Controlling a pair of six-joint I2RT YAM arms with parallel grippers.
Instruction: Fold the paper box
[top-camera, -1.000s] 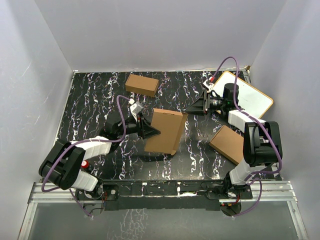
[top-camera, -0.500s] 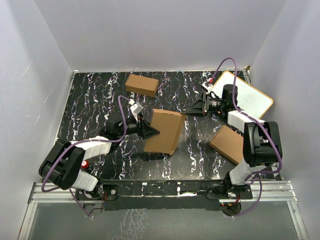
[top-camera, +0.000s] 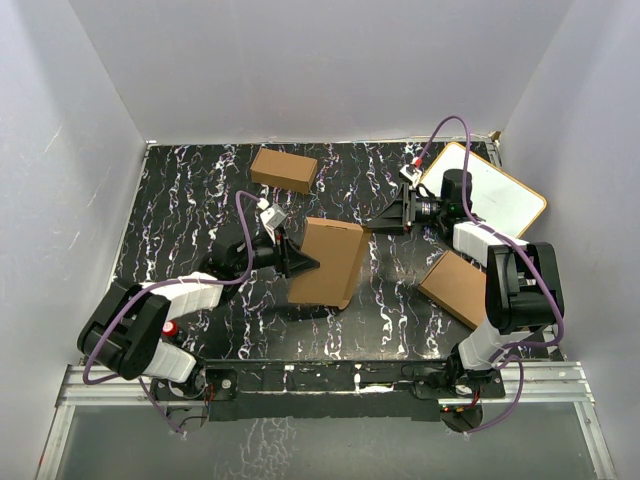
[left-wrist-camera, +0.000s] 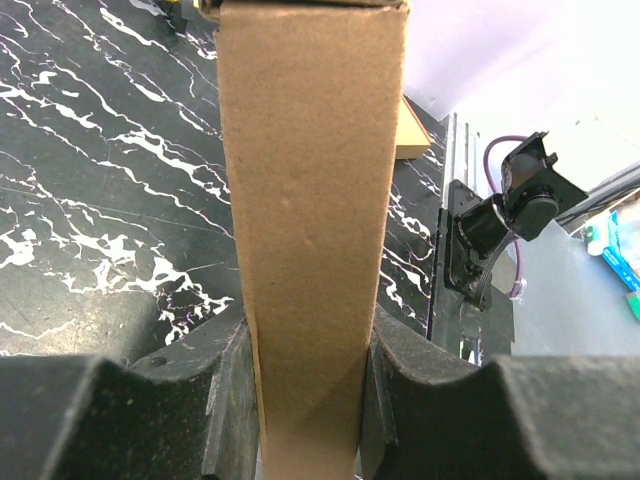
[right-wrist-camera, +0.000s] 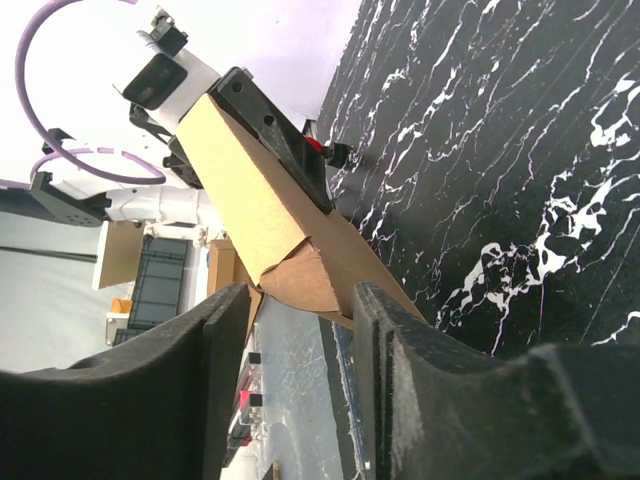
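Note:
The paper box (top-camera: 330, 262) is a flat brown cardboard mailer held up on edge over the middle of the table. My left gripper (top-camera: 300, 264) is shut on its left edge. In the left wrist view the narrow side of the box (left-wrist-camera: 310, 220) is clamped between the two pads of that gripper (left-wrist-camera: 305, 400). My right gripper (top-camera: 384, 217) is open just right of the box's upper right corner, not touching it. In the right wrist view the box's end with a folded flap (right-wrist-camera: 300, 265) lies just beyond the open fingers of that gripper (right-wrist-camera: 300, 345).
A small chunky brown carton (top-camera: 284, 169) lies at the back of the table. A flat brown carton (top-camera: 455, 288) lies at the right, beside the right arm. A whiteboard (top-camera: 500, 195) leans in the back right corner. White walls enclose the table.
The box is still in my left gripper. My right gripper has opened a little more, just right of the box's upper right corner.

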